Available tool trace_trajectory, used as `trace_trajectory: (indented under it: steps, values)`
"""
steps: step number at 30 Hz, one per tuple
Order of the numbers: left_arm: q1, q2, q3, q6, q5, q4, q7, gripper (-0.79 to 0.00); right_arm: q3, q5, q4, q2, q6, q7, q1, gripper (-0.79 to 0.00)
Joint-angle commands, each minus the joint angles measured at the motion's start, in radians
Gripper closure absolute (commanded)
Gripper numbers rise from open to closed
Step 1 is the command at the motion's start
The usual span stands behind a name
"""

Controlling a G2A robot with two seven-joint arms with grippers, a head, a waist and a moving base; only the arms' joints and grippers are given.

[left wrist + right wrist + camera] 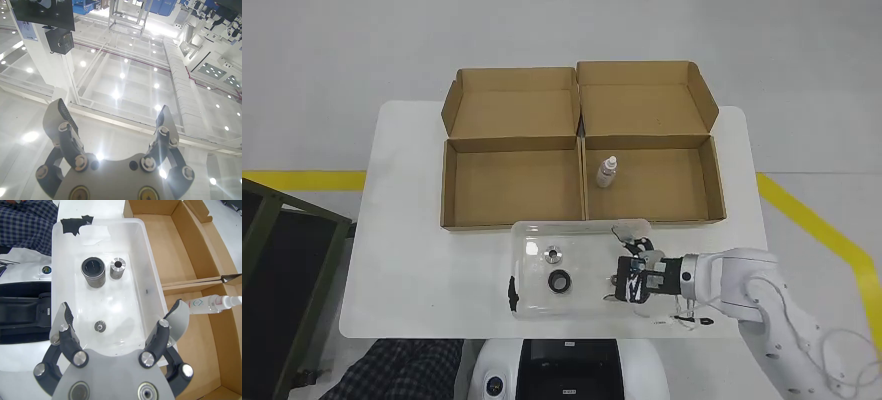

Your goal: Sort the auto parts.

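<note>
I see the right gripper (122, 306) over one end of the clear plastic rectangular bin (542, 226), which sits on the white table (402, 260) at the near edge. Its jaws are spread wide and grip nothing.

Three metal parts are in the bin:
- A small silver slotted round piece (100, 326) lies on the bin floor, in line with the gap between the right fingers.
- A large dark cylindrical bearing sleeve (93, 272) stands upright farther along the bin.
- A smaller silver cylinder with a centre hole (117, 268) stands upright just beside the sleeve, apart from it.

A patch of black tape (75, 225) is stuck on the bin's far end.

Beyond the bin, two open brown cardboard boxes sit side by side. I see a white spray bottle (608, 172) standing in the right-hand box (672, 185), near the wall it shares with the left-hand box (512, 190).

The left gripper (112, 105) points up at the ceiling, its jaws wide apart and holding nothing.
</note>
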Motion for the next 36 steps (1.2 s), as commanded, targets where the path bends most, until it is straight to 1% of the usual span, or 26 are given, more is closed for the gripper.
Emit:
trace_trajectory:
  steps: [1,14,17,19,20,25,27,32,34,36]
  values:
    - [0.000,0.000,0.000,0.000,0.000,0.000,0.000,-0.785,0.001,-0.013,0.003,0.002,-0.003,-0.001,-0.002,-0.785]
    - [0.000,0.000,0.000,0.000,0.000,0.000,0.000,-0.785,-0.013,-0.114,0.020,0.015,-0.006,0.033,-0.012,-0.782]
    - [0.000,0.000,0.000,0.000,0.000,0.000,0.000,-0.785,-0.025,-0.134,0.029,0.016,-0.002,0.045,-0.005,-0.720]
    - [0.000,0.000,0.000,0.000,0.000,0.000,0.000,-0.785,-0.031,-0.142,0.032,0.017,0.000,0.051,0.000,-0.705]
    - [0.000,0.000,0.000,0.000,0.000,0.000,0.000,-0.785,-0.036,-0.148,0.033,0.017,-0.001,0.057,0.002,-0.680]
    - [0.000,0.000,0.000,0.000,0.000,0.000,0.000,-0.785,-0.065,-0.179,0.031,0.018,-0.006,0.083,0.012,-0.640]
    - [0.000,0.000,0.000,0.000,0.000,0.000,0.000,-0.785,-0.074,-0.187,0.030,0.018,-0.007,0.090,0.015,-0.637]
    - [0.000,0.000,0.000,0.000,0.000,0.000,0.000,-0.785,-0.091,-0.204,0.021,0.020,-0.003,0.113,0.017,-0.591]
    - [0.000,0.000,0.000,0.000,0.000,0.000,0.000,-0.785,-0.097,-0.214,0.015,0.021,-0.006,0.125,0.015,-0.526]
    - [0.000,0.000,0.000,0.000,0.000,0.000,0.000,-0.785,-0.104,-0.222,0.009,0.022,-0.006,0.137,0.014,-0.505]
